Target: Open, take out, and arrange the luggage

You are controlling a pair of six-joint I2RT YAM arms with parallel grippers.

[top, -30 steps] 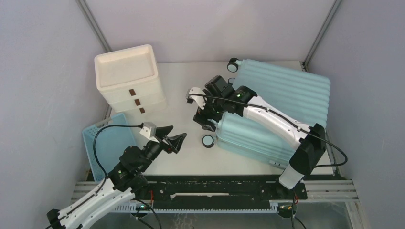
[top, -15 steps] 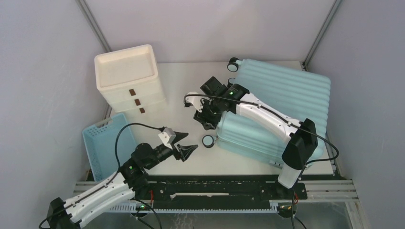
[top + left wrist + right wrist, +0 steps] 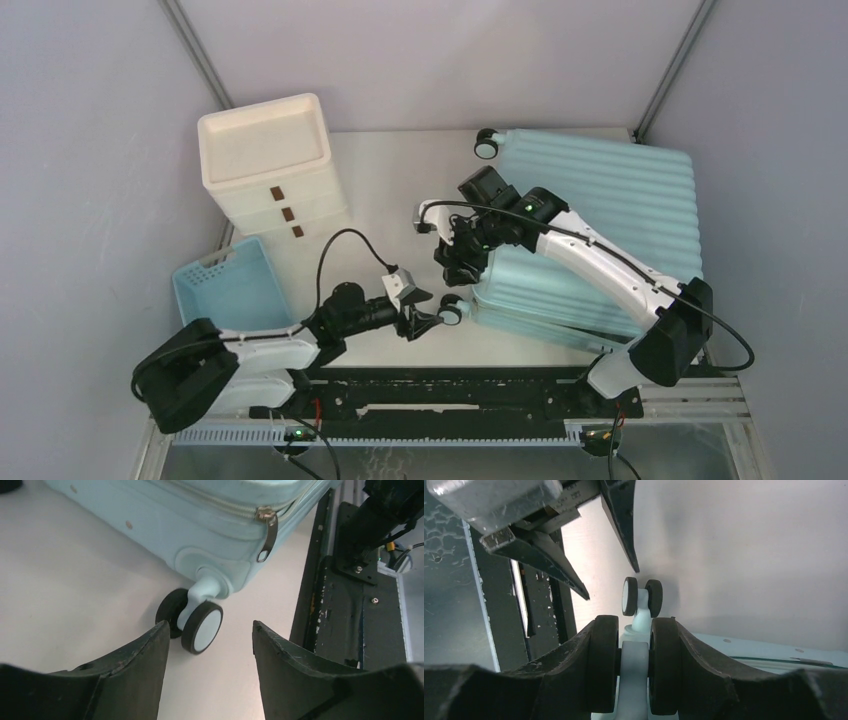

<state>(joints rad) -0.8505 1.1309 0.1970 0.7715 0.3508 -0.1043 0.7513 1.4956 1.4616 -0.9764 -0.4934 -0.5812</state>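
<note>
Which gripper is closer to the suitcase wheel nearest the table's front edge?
Left. The left gripper is open just short of that wheel, jaws facing it; the right gripper is clamped on the other caster farther back.

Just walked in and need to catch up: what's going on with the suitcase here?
Two robot arms are working at the blue suitcase. The right gripper is clamped on a caster at the suitcase's left end. The left gripper is open and lined up on the second caster, the one nearer the arms, without touching it. The zip looks undone along the front, and the case is slightly open.
</note>
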